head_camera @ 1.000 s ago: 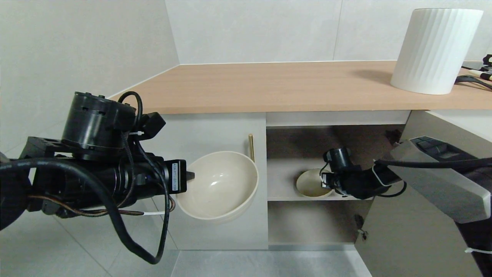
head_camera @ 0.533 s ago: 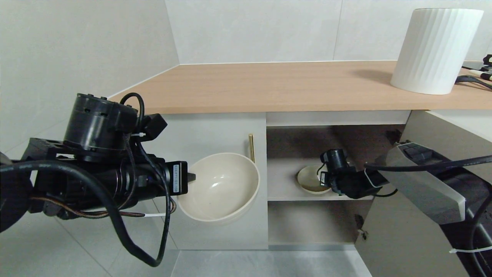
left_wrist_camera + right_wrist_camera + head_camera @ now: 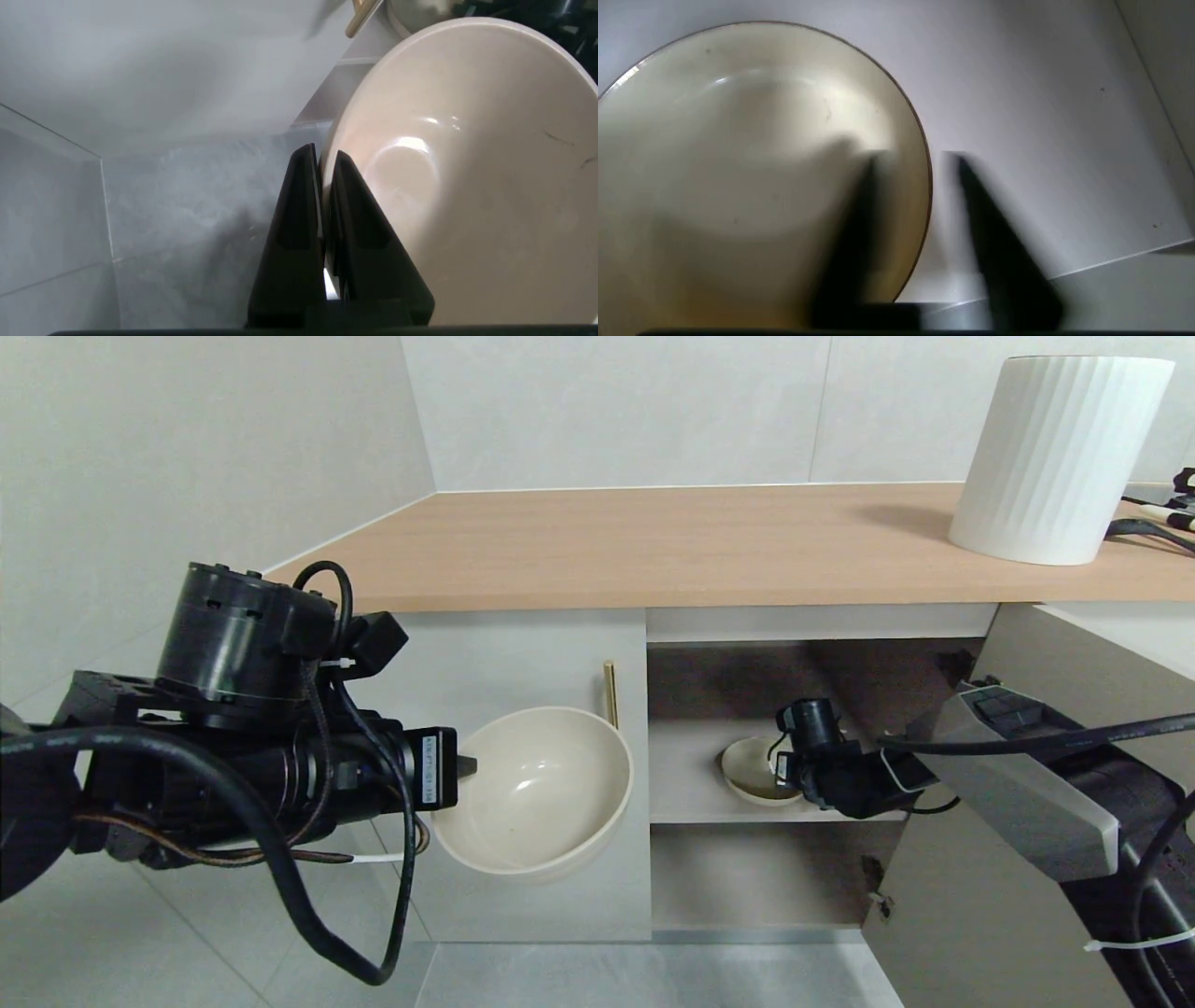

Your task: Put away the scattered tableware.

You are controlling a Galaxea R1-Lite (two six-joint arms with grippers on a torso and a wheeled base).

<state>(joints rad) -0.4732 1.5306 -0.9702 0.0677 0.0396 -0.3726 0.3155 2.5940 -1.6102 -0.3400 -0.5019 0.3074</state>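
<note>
My left gripper (image 3: 464,765) is shut on the rim of a large cream bowl (image 3: 532,793), which hangs tilted in front of the closed cabinet door. The same hold shows in the left wrist view, both fingers (image 3: 304,187) pressed on the bowl's (image 3: 467,187) edge. Inside the open cabinet my right gripper (image 3: 789,775) is at a small cream dish (image 3: 747,767) lying on the middle shelf (image 3: 691,793). Up close in the right wrist view, the right gripper (image 3: 913,161) stands open, its fingers on either side of the dish's (image 3: 738,187) rim with a gap around it.
A gold handle (image 3: 609,691) runs down the closed left door, just behind the bowl. The right door (image 3: 980,915) hangs open beside my right arm. A white ribbed container (image 3: 1055,457) stands on the wooden countertop (image 3: 653,541). Below the shelf is a lower compartment (image 3: 747,877).
My right arm has pushed a little further into the cabinet, and the dish sits on the shelf much as before. The left arm and bowl have barely shifted.
</note>
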